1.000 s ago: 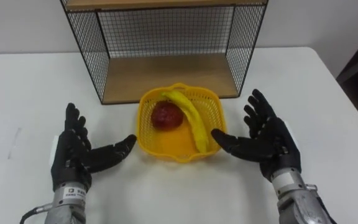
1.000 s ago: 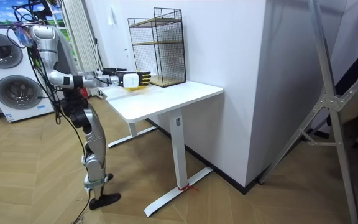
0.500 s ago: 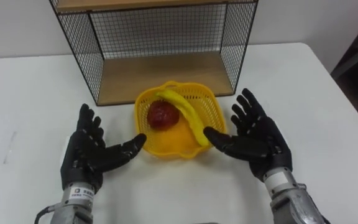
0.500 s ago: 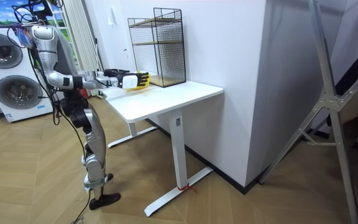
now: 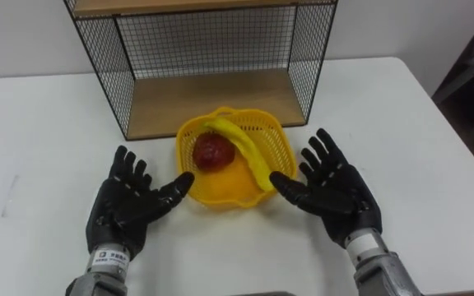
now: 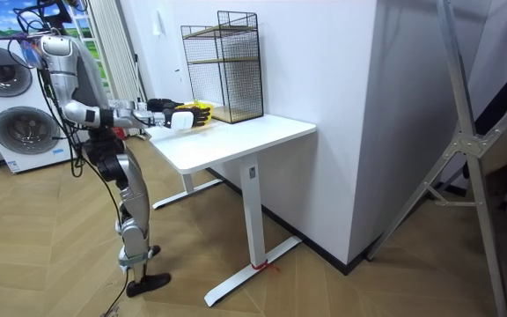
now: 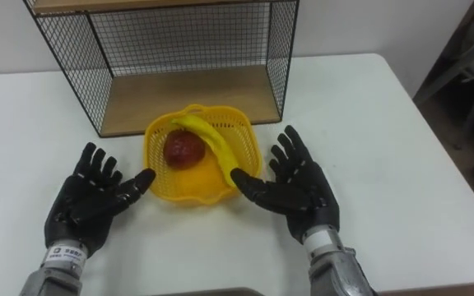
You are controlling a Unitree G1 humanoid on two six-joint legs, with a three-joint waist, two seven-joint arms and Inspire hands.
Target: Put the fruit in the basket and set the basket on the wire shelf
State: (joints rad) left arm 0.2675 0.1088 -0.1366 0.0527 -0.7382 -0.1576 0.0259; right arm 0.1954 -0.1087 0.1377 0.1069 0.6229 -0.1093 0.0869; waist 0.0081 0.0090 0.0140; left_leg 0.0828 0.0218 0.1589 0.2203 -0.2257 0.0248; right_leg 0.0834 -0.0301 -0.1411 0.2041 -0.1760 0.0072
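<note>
Now | yellow basket point(image 5: 220, 189) with banana point(image 5: 245, 148) and red fruit point(image 5: 212, 152) sits toward the desk's point(image 5: 39, 123) far edge, just before the wire shelf point(image 5: 212, 99) | my left hand point(image 5: 130, 205) and right hand point(image 5: 332, 193) are spread, empty, flanking it evenly | shelf straight ahead.

A white table point(image 6: 236, 141) stands against a plain white wall point(image 6: 324, 62), carried by a white column leg point(image 6: 252, 207) on a long flat foot. The floor point(image 6: 341, 282) is light wood parquet laid in a herringbone pattern. At the room view's left, two front-loading washing machines point(image 6: 20, 132) sit one above the other, with a pale curtain point(image 6: 113, 31) hanging near them. At the room view's right stands a grey metal frame point(image 6: 469, 150) with slanting struts. The light is even and soft.
</note>
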